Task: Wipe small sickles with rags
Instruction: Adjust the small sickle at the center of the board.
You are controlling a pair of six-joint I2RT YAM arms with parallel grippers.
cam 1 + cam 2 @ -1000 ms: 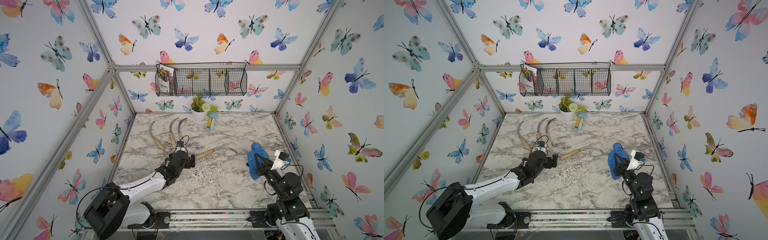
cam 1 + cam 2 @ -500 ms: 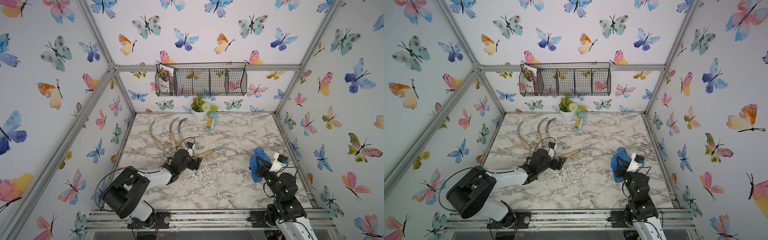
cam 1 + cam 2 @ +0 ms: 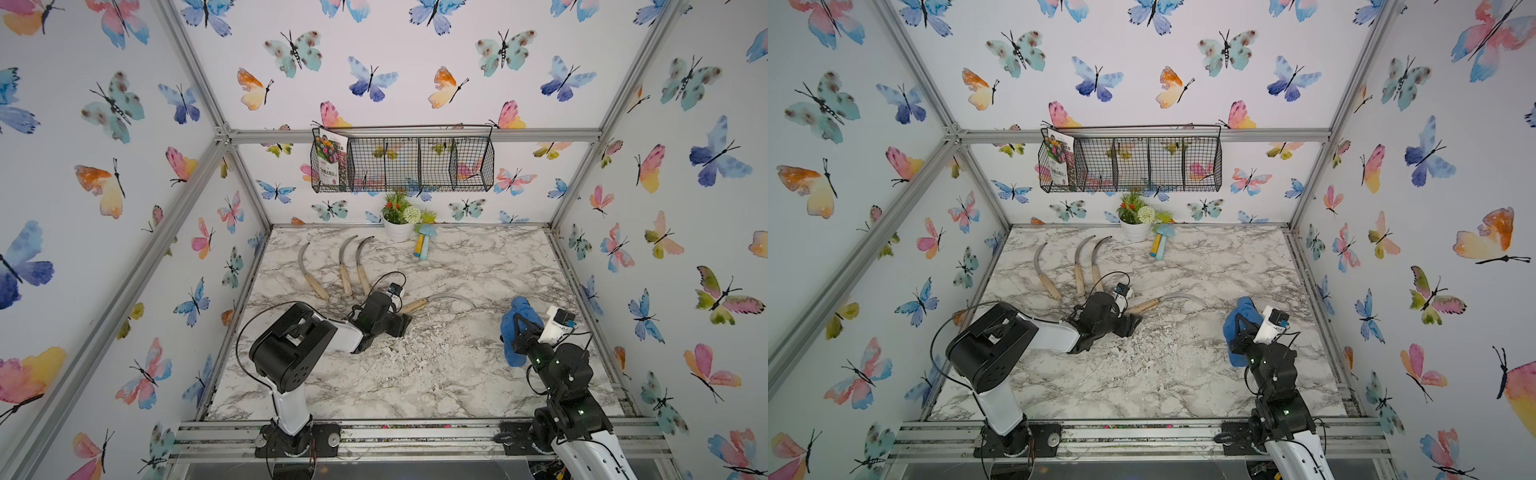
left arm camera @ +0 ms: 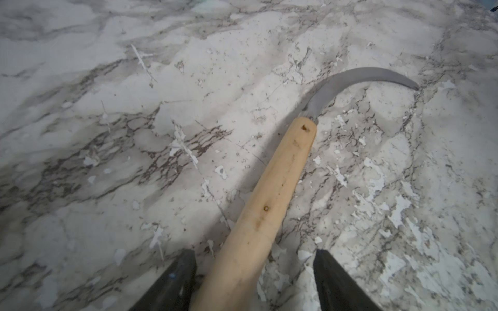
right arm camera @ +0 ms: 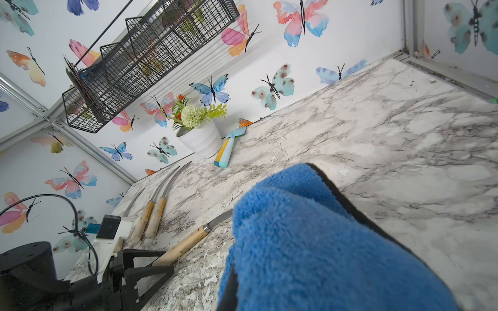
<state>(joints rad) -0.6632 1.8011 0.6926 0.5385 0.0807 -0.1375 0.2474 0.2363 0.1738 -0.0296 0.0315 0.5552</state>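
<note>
A small sickle [image 3: 417, 305] with a pale wooden handle and curved grey blade lies flat mid-table, seen in both top views [image 3: 1144, 306]. My left gripper [image 3: 401, 322] straddles the butt of its handle [image 4: 269, 202], open, with marble showing between the handle and each finger [image 4: 334, 280]. Three more sickles [image 3: 309, 270] [image 3: 345, 266] [image 3: 362, 266] lie side by side at the back left. My right gripper [image 3: 519, 332] is shut on the blue rag [image 3: 519, 309], raised over the table's right side. The rag [image 5: 310, 242] hides that gripper's fingertips in the right wrist view.
A white flower pot [image 3: 398, 228] and a yellow and light-blue mushroom toy [image 3: 424, 245] stand at the back edge. A black wire basket [image 3: 401, 164] hangs on the back wall. White flakes [image 3: 415, 353] speckle the marble top in front of the left gripper.
My left arm has moved right and down to the lone sickle's handle, and its jaws have narrowed around it. The right gripper with the rag has barely moved.
</note>
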